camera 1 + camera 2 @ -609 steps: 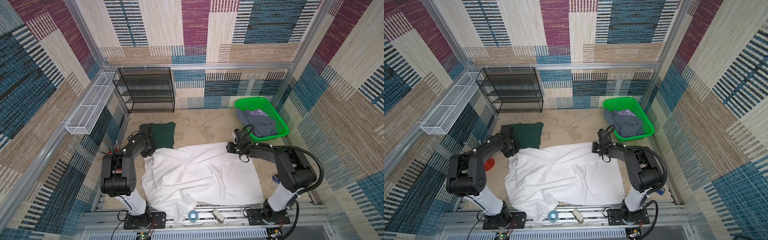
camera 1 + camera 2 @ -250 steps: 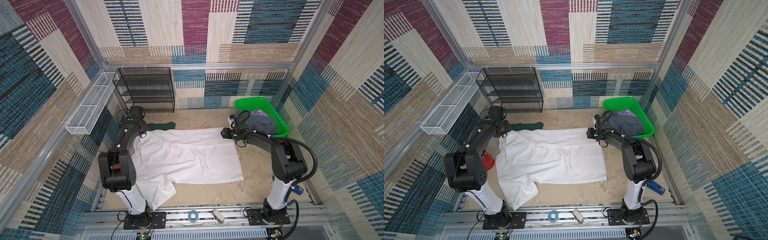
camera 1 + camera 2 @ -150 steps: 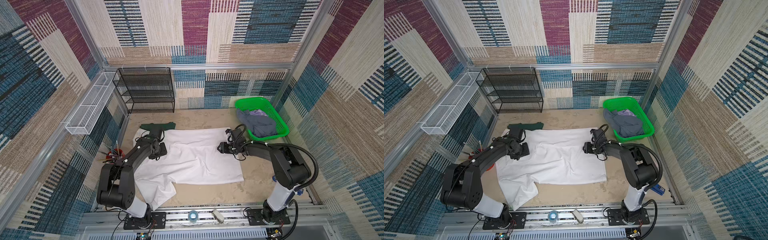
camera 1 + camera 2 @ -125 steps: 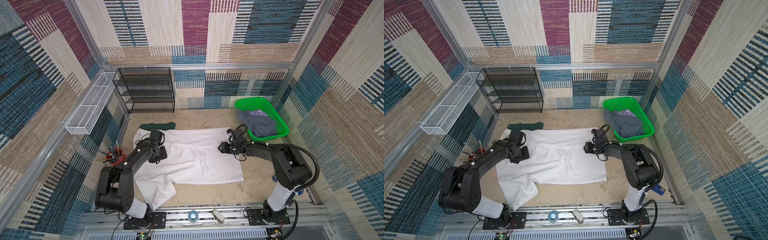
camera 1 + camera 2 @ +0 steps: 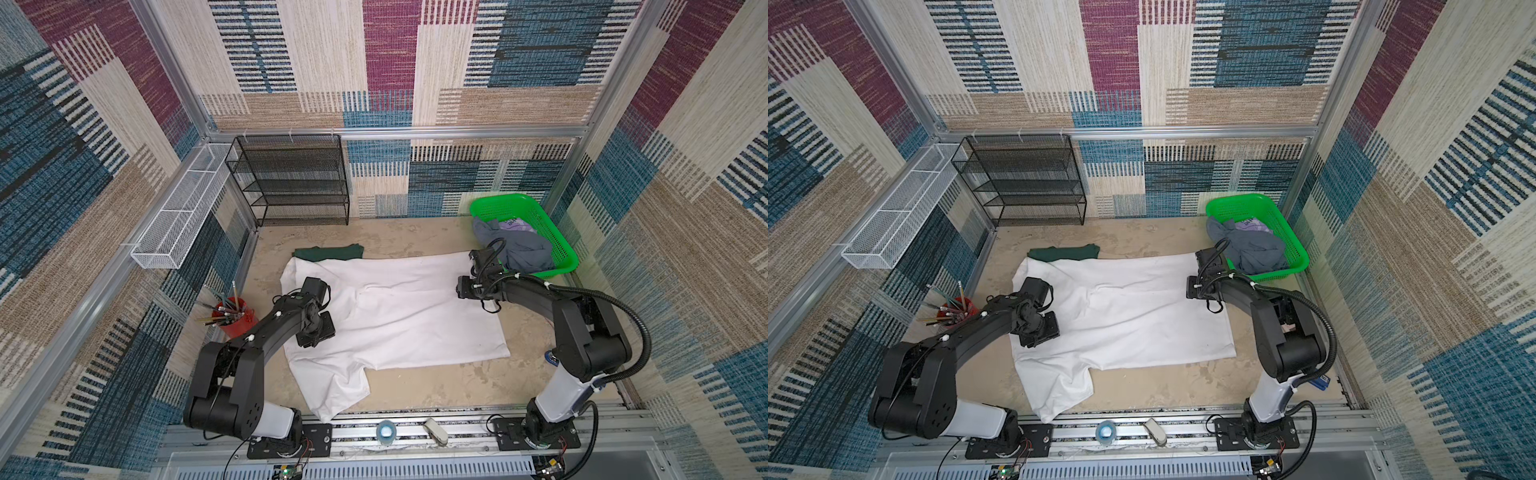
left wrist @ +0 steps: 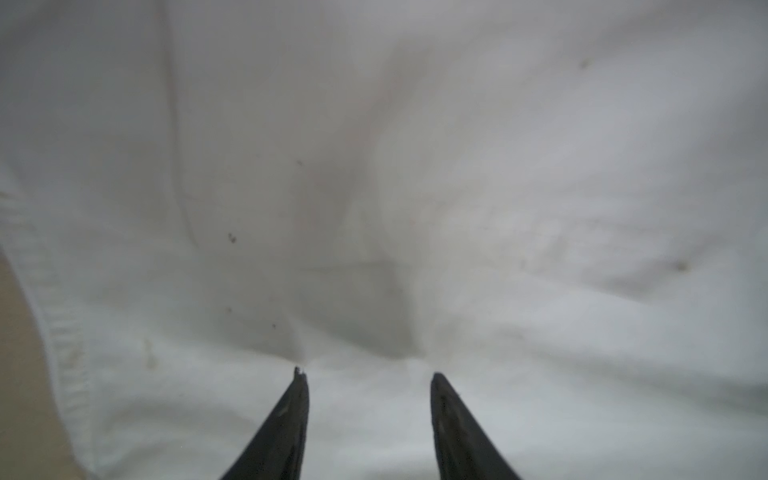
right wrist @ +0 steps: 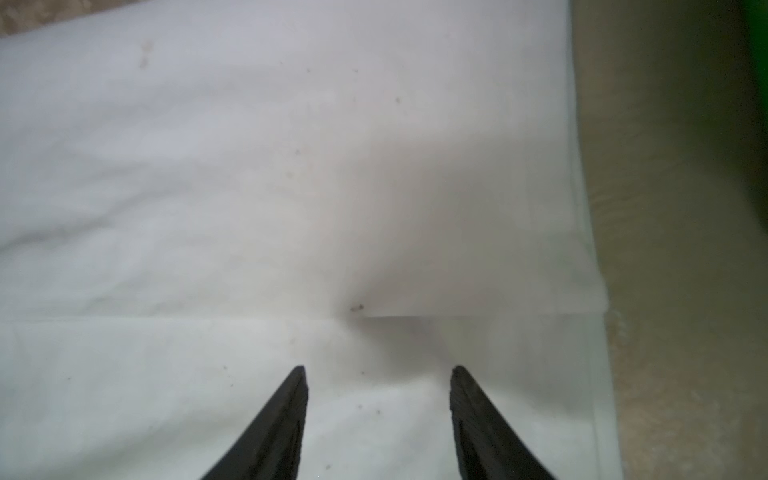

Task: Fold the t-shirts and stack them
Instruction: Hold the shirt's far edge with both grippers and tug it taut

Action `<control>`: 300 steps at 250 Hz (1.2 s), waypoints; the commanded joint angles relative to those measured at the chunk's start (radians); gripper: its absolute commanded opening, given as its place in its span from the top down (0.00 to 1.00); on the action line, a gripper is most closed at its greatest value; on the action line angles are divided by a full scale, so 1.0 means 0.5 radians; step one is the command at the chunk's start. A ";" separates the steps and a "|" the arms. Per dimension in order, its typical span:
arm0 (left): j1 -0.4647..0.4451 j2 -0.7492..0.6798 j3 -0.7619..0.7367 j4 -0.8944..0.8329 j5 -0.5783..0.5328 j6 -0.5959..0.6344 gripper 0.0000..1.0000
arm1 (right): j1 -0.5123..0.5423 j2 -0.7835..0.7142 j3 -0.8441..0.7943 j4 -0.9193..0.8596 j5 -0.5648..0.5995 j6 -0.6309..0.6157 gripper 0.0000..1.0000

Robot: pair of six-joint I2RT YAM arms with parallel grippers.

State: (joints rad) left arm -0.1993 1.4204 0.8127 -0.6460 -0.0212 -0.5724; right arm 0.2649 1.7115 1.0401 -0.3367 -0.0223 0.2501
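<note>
Left wrist view has the left gripper low over the large plain white cloth t-shirt. Its two dark fingers stand moderately apart with nothing clamped between them, and the cloth puckers into a soft crease just ahead of the tips. The right wrist view shows the right gripper likewise parted and empty over the same shirt, with a straight fold edge just ahead of its tips and bare sandy tabletop past the hem. In both top views the white shirt spreads flat between the two grippers. Beyond the left gripper, towards the back wall, a small dark green t-shirt lies against the white shirt's far edge. Just beside the right gripper, on its outer side, a grey t-shirt with a lilac patch lies bunched in a bright green plastic mesh basket.
</note>
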 commanded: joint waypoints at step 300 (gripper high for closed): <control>0.126 1.292 1.350 0.129 0.014 0.204 0.52 | -0.021 1.313 1.719 -0.267 -0.336 -0.137 0.45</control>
State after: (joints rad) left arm -0.1394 2.0613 1.4651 -0.5301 -0.0456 -0.4938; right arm 0.2558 2.3528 1.8317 -0.3630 -0.1986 0.2043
